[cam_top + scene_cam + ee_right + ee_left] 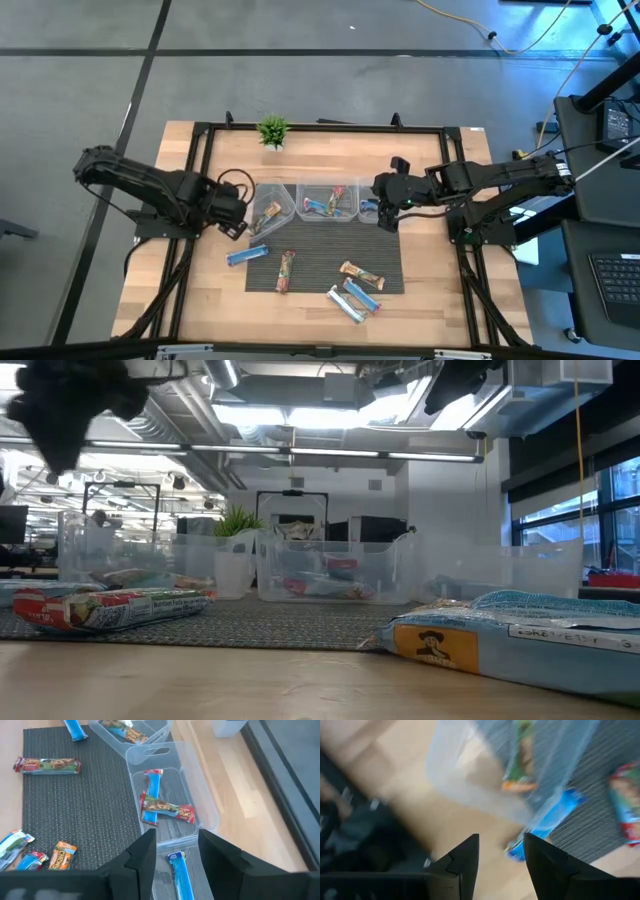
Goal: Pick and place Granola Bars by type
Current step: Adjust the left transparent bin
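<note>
The left end effector [501,865] hung parted and empty beside the left bin [270,208]; the right end effector [176,851], also empty, hovered over the right bin [368,203]. Nearest the left bin lay a blue bar [247,254]; a good grasp would probably span its narrow width.

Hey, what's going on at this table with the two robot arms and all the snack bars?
Two arms are sorting granola bars into three clear bins by type. The left gripper is beside the left bin, near a blue bar on the table. The right gripper hangs over the right bin, fingers apart and empty. Four more bars, including a red bar, wait on or at the edge of the dark mat.
</note>
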Controlling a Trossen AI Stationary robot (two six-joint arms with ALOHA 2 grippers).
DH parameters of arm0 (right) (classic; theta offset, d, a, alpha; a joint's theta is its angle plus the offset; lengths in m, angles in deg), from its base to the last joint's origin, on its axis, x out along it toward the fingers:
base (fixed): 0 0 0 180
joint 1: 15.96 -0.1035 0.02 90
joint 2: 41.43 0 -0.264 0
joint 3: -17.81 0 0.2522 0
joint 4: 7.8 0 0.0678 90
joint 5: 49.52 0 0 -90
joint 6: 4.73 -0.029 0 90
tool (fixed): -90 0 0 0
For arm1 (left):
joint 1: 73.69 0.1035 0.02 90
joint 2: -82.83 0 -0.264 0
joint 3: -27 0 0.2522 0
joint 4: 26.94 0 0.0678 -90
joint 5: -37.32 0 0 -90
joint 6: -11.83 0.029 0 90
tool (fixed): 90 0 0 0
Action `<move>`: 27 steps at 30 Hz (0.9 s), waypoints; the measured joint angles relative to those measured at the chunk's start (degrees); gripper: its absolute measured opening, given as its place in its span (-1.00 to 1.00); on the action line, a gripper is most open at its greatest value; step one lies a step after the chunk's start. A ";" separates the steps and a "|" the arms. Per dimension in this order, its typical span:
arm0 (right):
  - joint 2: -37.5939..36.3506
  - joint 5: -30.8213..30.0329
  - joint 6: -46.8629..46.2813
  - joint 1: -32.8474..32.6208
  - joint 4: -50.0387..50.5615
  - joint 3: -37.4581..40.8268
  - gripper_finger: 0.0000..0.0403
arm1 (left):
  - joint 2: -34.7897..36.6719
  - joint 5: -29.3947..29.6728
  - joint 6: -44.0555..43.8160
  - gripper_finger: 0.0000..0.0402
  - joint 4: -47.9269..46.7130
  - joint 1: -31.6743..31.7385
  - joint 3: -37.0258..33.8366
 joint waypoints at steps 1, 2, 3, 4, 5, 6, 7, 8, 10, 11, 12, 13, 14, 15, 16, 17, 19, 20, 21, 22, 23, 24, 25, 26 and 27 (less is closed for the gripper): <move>0.00 -0.15 0.02 0.00 0.03 0.00 -0.25 | -0.58 -0.85 -1.99 -0.26 -1.37 -0.41 -0.07; 0.00 -0.16 0.03 0.00 0.01 0.00 -0.25 | -1.04 -2.06 -3.65 -0.26 -1.94 -0.68 -0.53; 0.00 -0.16 0.09 0.02 0.06 0.00 -0.25 | -1.53 -3.24 -5.09 -0.26 -2.24 -0.84 -1.21; 0.00 -0.18 0.15 0.03 0.04 0.00 -0.25 | -1.97 -4.45 -6.20 -0.26 -2.15 -0.85 -2.05; 0.00 -0.19 0.13 0.04 0.03 0.00 -0.25 | -2.37 -5.56 -7.15 -0.26 -2.01 -0.84 -3.03; 0.00 -0.19 0.13 0.04 0.07 0.00 -0.25 | -2.80 -6.07 -7.97 -0.26 -1.96 -0.83 -4.02; 0.00 -0.19 0.11 0.04 0.07 0.00 -0.25 | -3.29 -6.29 -8.50 -0.26 -1.92 -0.83 -5.00; 0.00 -0.19 0.13 0.04 0.07 0.00 -0.25 | -3.75 -6.28 -8.86 -0.26 -1.82 -0.70 -6.01; 0.00 -0.19 0.13 0.04 0.07 0.00 -0.25 | -4.42 -5.32 -10.32 -0.26 -1.84 -0.18 -7.97; 0.00 -0.19 0.11 0.04 0.07 0.00 -0.25 | -4.61 -4.53 -11.10 -0.26 -1.85 0.21 -8.79; 0.00 -0.19 0.10 0.04 0.07 0.00 -0.25 | -4.75 -3.44 -11.76 -0.26 -1.85 0.61 -9.45; 0.00 -0.19 0.07 0.04 0.07 0.00 -0.25 | -4.78 -2.03 -12.24 -0.26 -1.79 1.06 -10.11; 0.00 -0.19 0.05 0.04 0.07 0.00 -0.25 | -4.78 -0.14 -12.63 -0.26 -1.81 1.49 -10.69; 0.00 -0.19 0.00 0.04 0.08 0.00 -0.25 | -4.78 1.90 -13.10 -0.26 -1.81 2.02 -11.12; 0.00 -0.19 0.00 0.04 0.08 0.00 -0.25 | -4.78 3.86 -13.24 -0.26 -1.57 2.58 -11.51; 0.00 -0.19 -0.03 0.04 0.09 0.00 -0.25 | -4.78 5.40 -13.22 -0.26 -1.01 3.20 -11.85; 0.00 -0.19 -0.22 0.04 0.09 0.00 -0.25 | -4.78 7.57 -13.22 -0.26 -0.13 4.80 -11.93; 0.00 -0.19 -0.24 0.04 0.11 0.00 -0.25 | -4.78 8.17 -13.09 -0.26 -0.03 5.58 -11.93; 0.00 -0.19 -0.24 0.04 0.11 0.00 -0.25 | -4.78 8.42 -12.38 -0.26 0.34 6.30 -11.93; 0.00 -0.19 -0.24 0.04 0.11 0.00 -0.25 | -4.77 8.56 -11.57 -0.26 0.84 7.05 -11.93; 0.00 -0.19 -0.24 0.04 0.11 0.00 -0.25 | -4.78 8.77 -10.54 -0.26 1.37 7.77 -11.93; 0.00 -0.19 -0.24 0.04 0.14 0.00 -0.25 | -4.78 8.87 -9.71 -0.26 1.91 8.40 -11.93; 0.00 -0.19 -0.24 0.04 0.16 0.00 -0.25 | -4.78 8.73 -9.14 -0.26 2.38 9.19 -11.93; 0.00 -0.19 -0.24 0.04 0.16 0.00 -0.25 | -4.78 7.97 -8.59 -0.26 2.70 9.95 -11.93; 0.00 -0.19 -0.24 0.04 0.22 0.00 -0.25 | -4.78 6.62 -7.99 -0.26 2.75 10.66 -11.93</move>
